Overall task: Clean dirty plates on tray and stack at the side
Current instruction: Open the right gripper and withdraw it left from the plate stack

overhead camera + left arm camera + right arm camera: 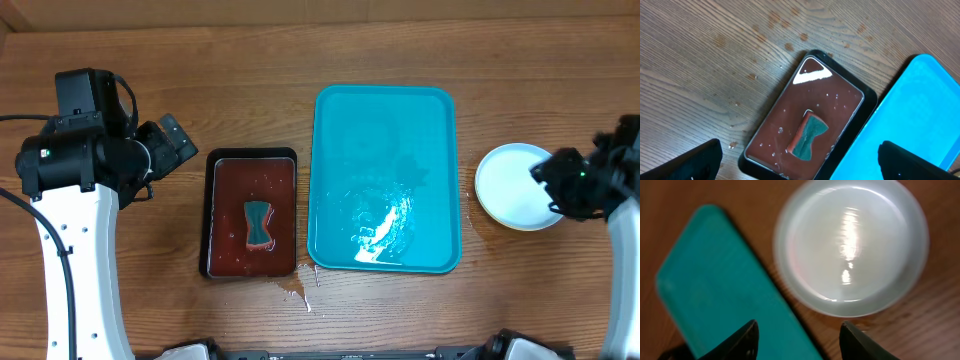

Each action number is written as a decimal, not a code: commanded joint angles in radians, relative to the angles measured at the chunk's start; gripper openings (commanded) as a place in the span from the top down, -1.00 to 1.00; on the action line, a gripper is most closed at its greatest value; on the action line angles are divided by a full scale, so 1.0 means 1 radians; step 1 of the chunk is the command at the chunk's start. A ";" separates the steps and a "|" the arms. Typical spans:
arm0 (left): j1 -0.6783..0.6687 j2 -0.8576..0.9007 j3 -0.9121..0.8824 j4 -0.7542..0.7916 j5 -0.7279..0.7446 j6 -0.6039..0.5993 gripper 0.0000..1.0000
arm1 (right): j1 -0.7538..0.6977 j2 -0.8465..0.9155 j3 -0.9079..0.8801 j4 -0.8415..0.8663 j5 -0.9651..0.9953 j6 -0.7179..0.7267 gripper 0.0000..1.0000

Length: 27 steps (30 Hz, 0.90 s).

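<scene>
I looked down at the table (400, 320) and counted what I could see. There were two trays, one sponge and one plate.

The big blue tray (385, 110) sat in the middle. It was wet and shiny near its front. The small black tray (212, 215) lay just to its left, close but not touching. It held dark red-brown water, and the one sponge (259, 224) lay in that water, near the middle. A few small wet spots were on the wood by the front corner of the black tray.

The plate (510, 185) was on the bare wood, just to the right of the blue tray. It was round and white with a pale rim. From above I saw only one plate. I could not tell if more plates lay under it.

I had two arms, one on each side. The right gripper (799, 332) hung over the right edge of the plate. Its two fingers (747, 340) stood apart and there was nothing between them, so it held nothing. The wrist picture of the plate was blurry.

The left gripper (180, 140) hung above the wood, left of the black tray. Its two fingers were spread wide and it held nothing.
</scene>
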 commanded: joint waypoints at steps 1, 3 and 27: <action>0.002 -0.002 0.015 0.001 -0.004 0.014 -1.00 | 0.116 -0.137 0.026 0.012 -0.103 -0.099 -0.10; 0.002 -0.002 0.015 0.001 -0.004 0.014 -1.00 | 0.219 -0.215 0.025 0.014 -0.109 -0.143 -0.12; 0.002 -0.002 0.015 0.001 -0.004 0.014 -1.00 | 0.525 -0.267 0.025 0.021 -0.105 -0.164 -0.20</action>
